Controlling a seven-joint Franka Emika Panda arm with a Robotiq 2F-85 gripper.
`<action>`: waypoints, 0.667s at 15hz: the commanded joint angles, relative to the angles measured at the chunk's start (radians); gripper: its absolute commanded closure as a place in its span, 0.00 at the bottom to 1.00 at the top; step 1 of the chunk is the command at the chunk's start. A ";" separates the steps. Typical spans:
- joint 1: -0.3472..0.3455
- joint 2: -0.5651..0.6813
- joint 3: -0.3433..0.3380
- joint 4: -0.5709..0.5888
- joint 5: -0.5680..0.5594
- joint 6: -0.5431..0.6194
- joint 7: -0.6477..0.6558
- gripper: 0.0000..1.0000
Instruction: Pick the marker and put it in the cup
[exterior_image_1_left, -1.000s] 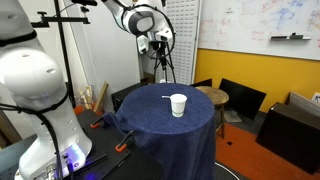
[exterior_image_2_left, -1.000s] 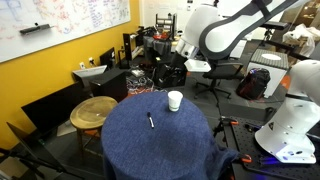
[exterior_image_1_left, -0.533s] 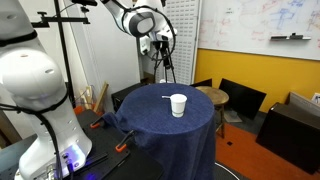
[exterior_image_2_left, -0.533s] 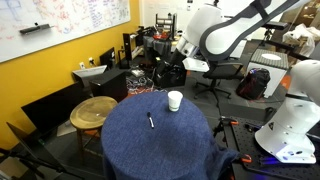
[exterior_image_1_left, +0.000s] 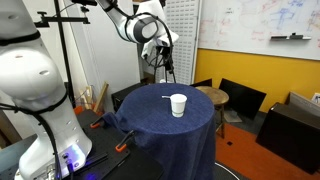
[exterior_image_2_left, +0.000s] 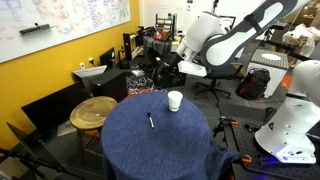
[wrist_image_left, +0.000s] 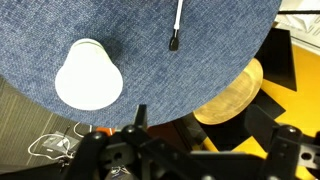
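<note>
Your gripper (wrist_image_left: 205, 142) comes in from the six o'clock edge of the wrist view. Its jaws are spread wide, one dark finger (wrist_image_left: 138, 116) on the near side of the cup and the other far off toward four o'clock, with nothing between them. They hang in the air off the rim of the table (wrist_image_left: 215, 70), not over it. From the jaws, the cup (wrist_image_left: 88, 75) sits at about ten o'clock on the blue cloth, seen from above as a round white disc. The marker (wrist_image_left: 177, 25) lies at about twelve o'clock, a thin stick running nearly straight up the picture. Its dark end points toward you and its far end is cut off by the top edge. Marker and cup are apart, with bare cloth between them, and the marker is at about two o'clock from the cup in this view. A round wooden stool (wrist_image_left: 232, 95) shows past the table's rim at about one o'clock from the jaws. In an exterior view the gripper (exterior_image_1_left: 161, 47) is high, beyond the far side of the table (exterior_image_1_left: 160, 125). The cup (exterior_image_1_left: 178, 105) stands upright near the middle, and the marker (exterior_image_1_left: 166, 98) is a faint line at its ten o'clock. In an exterior view the cup (exterior_image_2_left: 175, 100) stands toward the far edge of the table (exterior_image_2_left: 150, 155). The marker (exterior_image_2_left: 151, 121) lies flat between seven and eight o'clock of it, and the stool (exterior_image_2_left: 95, 110) is out at nine o'clock.
</note>
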 joint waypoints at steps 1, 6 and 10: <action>0.023 0.055 0.010 0.048 0.050 -0.040 0.015 0.00; 0.086 0.165 -0.003 0.128 0.197 -0.065 -0.042 0.00; 0.114 0.289 -0.001 0.215 0.273 -0.054 -0.052 0.00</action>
